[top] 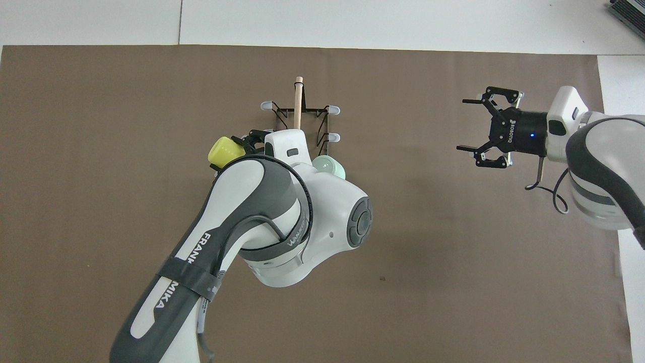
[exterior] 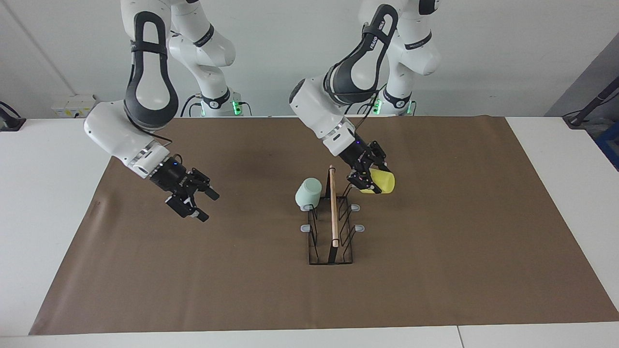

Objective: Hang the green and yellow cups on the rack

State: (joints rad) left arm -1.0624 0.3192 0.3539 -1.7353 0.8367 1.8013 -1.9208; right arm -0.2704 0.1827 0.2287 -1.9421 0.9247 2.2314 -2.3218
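Green cup (exterior: 308, 192) hangs on the rack (exterior: 331, 227); left tool (exterior: 366, 177) clamped on the yellow cup (exterior: 378, 182) beside the rack's robot-end prong, right tool (exterior: 193, 200) apart, idle well clear: risk is the cup's rim catching the prong tip and twisting loose.

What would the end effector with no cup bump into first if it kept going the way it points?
Probably just the brown mat. The right end effector, open and empty, slants down toward the table, away from the rack. Nothing else seems to lie in its line, though depth is hard to judge.
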